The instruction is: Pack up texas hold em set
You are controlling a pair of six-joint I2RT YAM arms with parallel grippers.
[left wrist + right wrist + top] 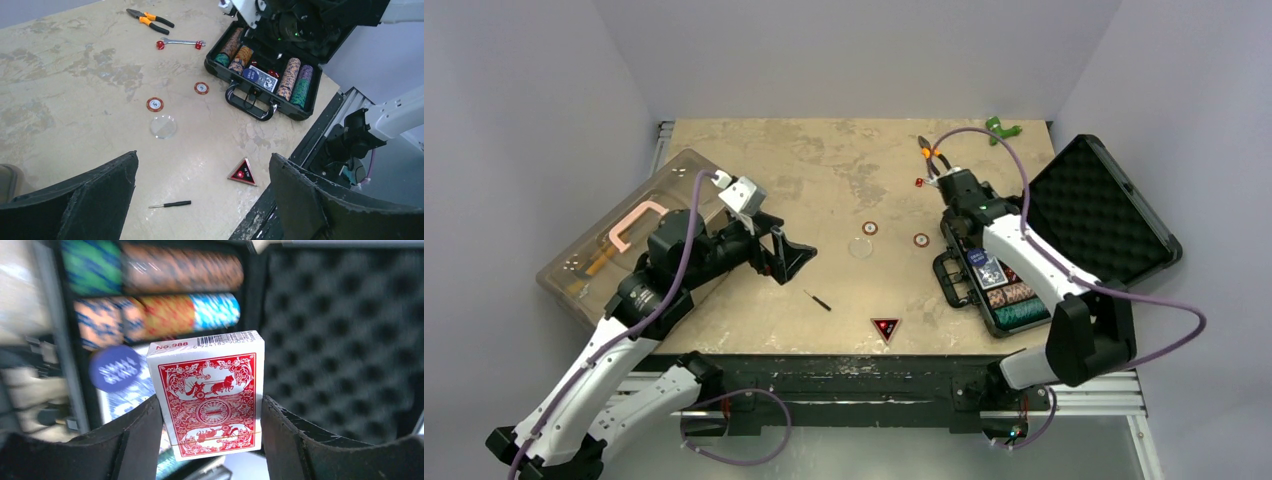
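Random stuff on the bench (pixel 824 160): translucent brown toolbox (pixel 639 200) with pink handle on the left, orange-handled pliers (pixel 149 21) near a small wrench (pixel 180 42), some green thing (pixel 1001 128) at the far edge, tiny black screwdriver (pixel 170 204) up front.

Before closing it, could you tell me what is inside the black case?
Striped chips and a blue deck; the right claw holds the red deck above them. The right arm hides part of the case.
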